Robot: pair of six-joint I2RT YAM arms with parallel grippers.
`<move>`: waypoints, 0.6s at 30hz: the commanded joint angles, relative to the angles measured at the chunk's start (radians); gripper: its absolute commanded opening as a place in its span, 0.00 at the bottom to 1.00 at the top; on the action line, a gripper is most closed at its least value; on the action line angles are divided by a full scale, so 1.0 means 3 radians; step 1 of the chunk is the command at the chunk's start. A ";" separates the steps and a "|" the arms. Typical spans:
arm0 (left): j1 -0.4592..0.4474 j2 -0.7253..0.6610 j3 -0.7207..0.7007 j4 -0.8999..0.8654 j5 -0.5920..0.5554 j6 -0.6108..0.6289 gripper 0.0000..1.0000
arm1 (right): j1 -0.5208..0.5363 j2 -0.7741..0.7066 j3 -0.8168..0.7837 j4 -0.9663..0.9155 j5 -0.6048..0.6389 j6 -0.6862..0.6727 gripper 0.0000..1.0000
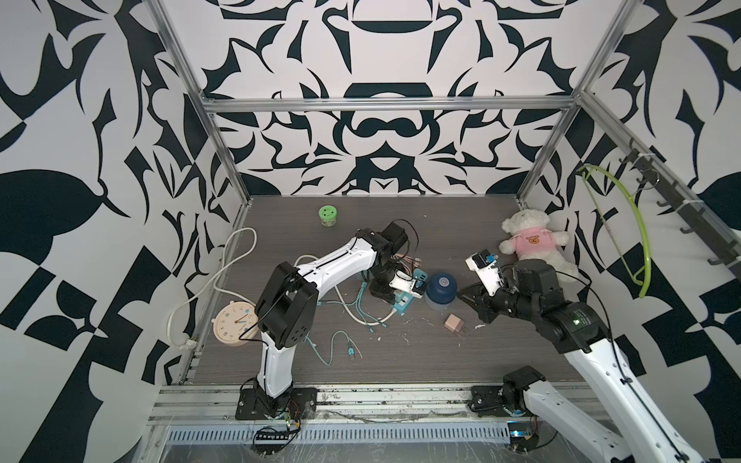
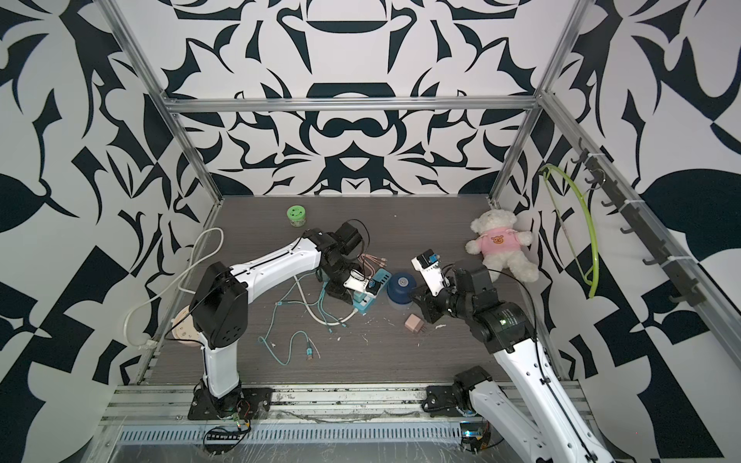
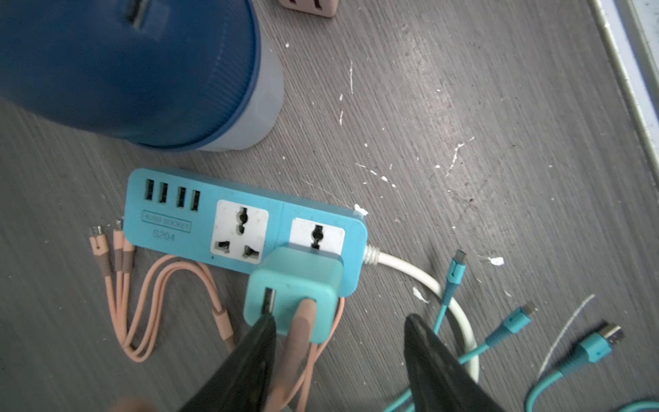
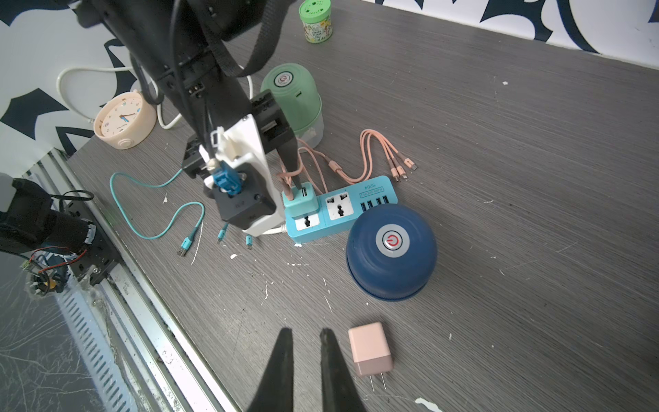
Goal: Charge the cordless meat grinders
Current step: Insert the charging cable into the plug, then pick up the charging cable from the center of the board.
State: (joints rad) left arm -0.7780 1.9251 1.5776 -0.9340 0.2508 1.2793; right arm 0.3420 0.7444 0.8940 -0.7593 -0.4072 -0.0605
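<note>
Spread wide at left pincer [image 3: 340, 319] around pink plug [image 3: 302, 321], lower centre of frame; slightly open and empty at right pincer [image 4: 306, 331], beside pink adapter [image 4: 371, 351].

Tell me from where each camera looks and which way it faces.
Top views: high at the front edge, looking down and toward the back wall; both show the left arm and right arm.
Left wrist: on the left arm, looking down past the left gripper at the power strip.
Right wrist: on the right arm, looking over the right gripper at the left arm and the mint green grinder.
Shared: both wrist views show the power strip and the dark blue grinder.
</note>
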 commanded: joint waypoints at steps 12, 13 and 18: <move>0.0062 -0.0673 -0.0596 0.0379 0.0195 -0.0182 0.58 | 0.0005 -0.0045 0.0037 0.0012 0.0066 0.0081 0.14; 0.0064 -0.0778 -0.0683 0.0528 0.0211 -0.0220 0.59 | 0.0005 -0.0029 0.0038 0.0013 0.0086 0.0104 0.14; 0.0067 -0.1241 -0.1137 0.0945 0.0274 -0.0468 0.60 | 0.0007 0.0101 0.0039 0.0021 0.0205 0.0168 0.15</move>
State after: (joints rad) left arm -0.7609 1.6215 1.2907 -0.7475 0.2916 1.1942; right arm 0.3420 0.7567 0.8940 -0.7601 -0.3759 -0.0307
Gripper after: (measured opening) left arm 0.598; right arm 0.153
